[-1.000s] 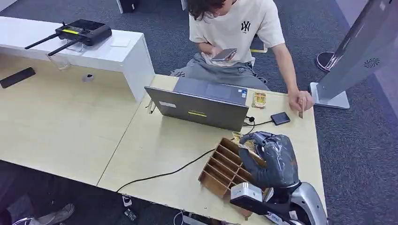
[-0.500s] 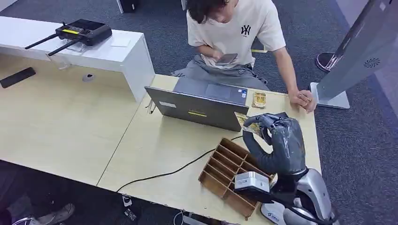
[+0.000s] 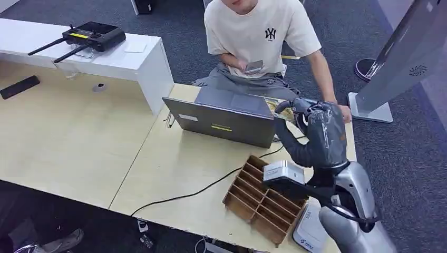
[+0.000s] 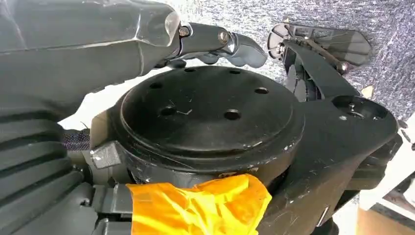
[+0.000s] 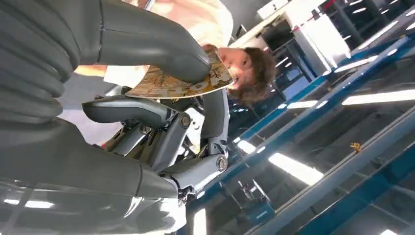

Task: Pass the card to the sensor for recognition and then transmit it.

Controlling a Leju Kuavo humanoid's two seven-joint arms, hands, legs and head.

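Head view: right hand [image 3: 316, 134] raised beside the laptop [image 3: 226, 118], card [image 3: 278, 108] at its tip. Right wrist view: card [image 5: 181, 83] lies flat, pinched between thumb and fingers [image 5: 132, 110]. Left hand [image 4: 98, 58] is open, holding nothing.

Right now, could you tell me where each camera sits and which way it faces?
Head view: high on the body, looking down at the table, laptop and person; the right robot hand shows.
Left wrist view: behind the left robot hand, facing the carpet.
Right wrist view: behind the right robot hand, facing upward past the card.
Head and right wrist views share card and person.
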